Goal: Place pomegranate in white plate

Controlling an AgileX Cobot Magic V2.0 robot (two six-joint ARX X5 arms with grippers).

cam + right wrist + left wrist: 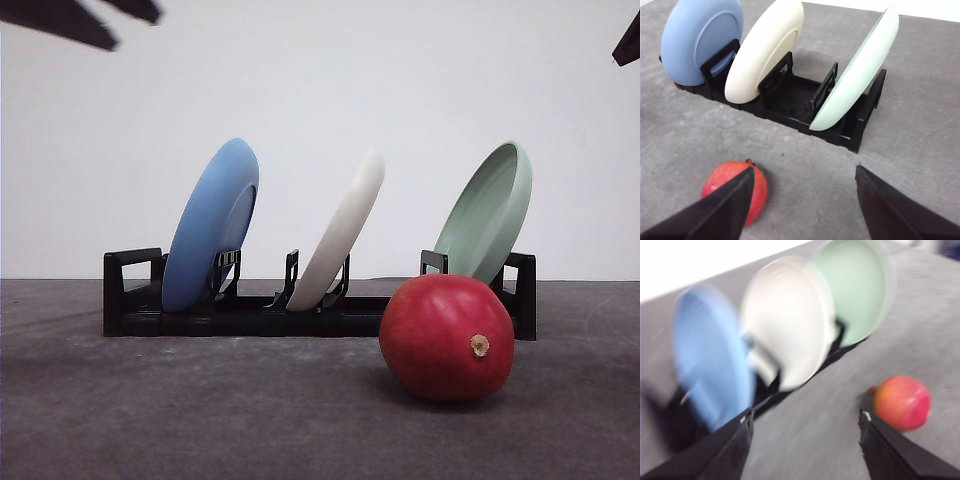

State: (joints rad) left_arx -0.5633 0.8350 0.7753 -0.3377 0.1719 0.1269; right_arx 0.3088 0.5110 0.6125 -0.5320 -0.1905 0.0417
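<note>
The pomegranate lies on the grey table in front of the rack's right end, its stem nub facing the front camera. The white plate stands tilted on edge in the middle slot of a black rack. My left gripper hovers open above the table; its view is motion-blurred, with the pomegranate just beyond one fingertip and the white plate ahead. My right gripper is open and holds nothing. One of its fingers partly covers the pomegranate, and the white plate is farther off.
A blue plate leans in the rack's left slot and a pale green plate in its right slot, just behind the fruit. A white wall closes the back. Dark arm parts reach in at the top corners.
</note>
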